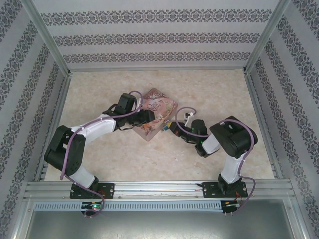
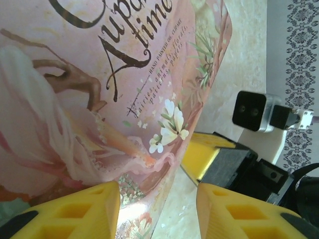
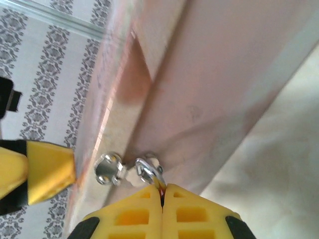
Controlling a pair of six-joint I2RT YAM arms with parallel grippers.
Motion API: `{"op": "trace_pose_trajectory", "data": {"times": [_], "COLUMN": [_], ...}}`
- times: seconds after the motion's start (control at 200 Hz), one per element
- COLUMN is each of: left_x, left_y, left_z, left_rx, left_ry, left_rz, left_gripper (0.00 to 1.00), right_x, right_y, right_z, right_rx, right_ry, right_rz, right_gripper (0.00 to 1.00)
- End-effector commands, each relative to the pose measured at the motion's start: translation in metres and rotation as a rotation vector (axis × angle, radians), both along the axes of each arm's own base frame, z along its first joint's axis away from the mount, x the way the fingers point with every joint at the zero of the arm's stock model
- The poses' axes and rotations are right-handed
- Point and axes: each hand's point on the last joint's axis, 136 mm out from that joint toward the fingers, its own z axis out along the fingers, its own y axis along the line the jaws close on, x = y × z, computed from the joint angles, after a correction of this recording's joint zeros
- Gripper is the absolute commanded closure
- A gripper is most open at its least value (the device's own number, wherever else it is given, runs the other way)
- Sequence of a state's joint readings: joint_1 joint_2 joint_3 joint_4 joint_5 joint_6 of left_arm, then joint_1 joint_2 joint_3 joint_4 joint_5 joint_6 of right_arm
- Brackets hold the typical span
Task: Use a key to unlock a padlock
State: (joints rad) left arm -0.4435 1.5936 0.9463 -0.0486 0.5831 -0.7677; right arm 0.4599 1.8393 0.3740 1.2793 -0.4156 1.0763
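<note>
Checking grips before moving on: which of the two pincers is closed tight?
The right pincer: its yellow fingers are pressed together beside the tin. The left pincer is open, nothing between its fingers.

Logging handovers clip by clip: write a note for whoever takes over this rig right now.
Left gripper: fingers open and empty, above the pink tin.
Right gripper: fingers shut at the tin's silver clasp, pinching a thin dark sliver, probably the key.
Padlock: cannot tell it from the clasp metal, nor whether it is open.
Done: both arms at the tin, key apparently in hand.
To do: seat the key, turn it, open the padlock.
</note>
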Motion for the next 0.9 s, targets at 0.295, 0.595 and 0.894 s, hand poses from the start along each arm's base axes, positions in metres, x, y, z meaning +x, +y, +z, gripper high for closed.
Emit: {"op": "trace_pose_trajectory", "data": {"times": [0.295,0.595,0.894], "left_x": [-0.016,-0.016,-0.036], "left_y": [0.009,0.04,0.114], "left_z": [-0.001,0.053,0.067], "left_rx": [0.04,0.059,0.222], "left_ry": [0.055,-0.103,-0.252], "left_rz": [0.03,0.097,0.284], "left_gripper": [0.49,0.4,0.27], "right_x": [0.01,-0.029,-0.102], "right_y": [-0.041,-0.055,-0.06], "right_z": [0.045,0.066,0.076], "right_rx": [-0.033,-0.267,-0.373], "right_ry": [-0.185,-0.194,-0.048], "right_rz": [-0.112,0.011,0.225], "right_gripper": [1.0,1.0,1.0]}}
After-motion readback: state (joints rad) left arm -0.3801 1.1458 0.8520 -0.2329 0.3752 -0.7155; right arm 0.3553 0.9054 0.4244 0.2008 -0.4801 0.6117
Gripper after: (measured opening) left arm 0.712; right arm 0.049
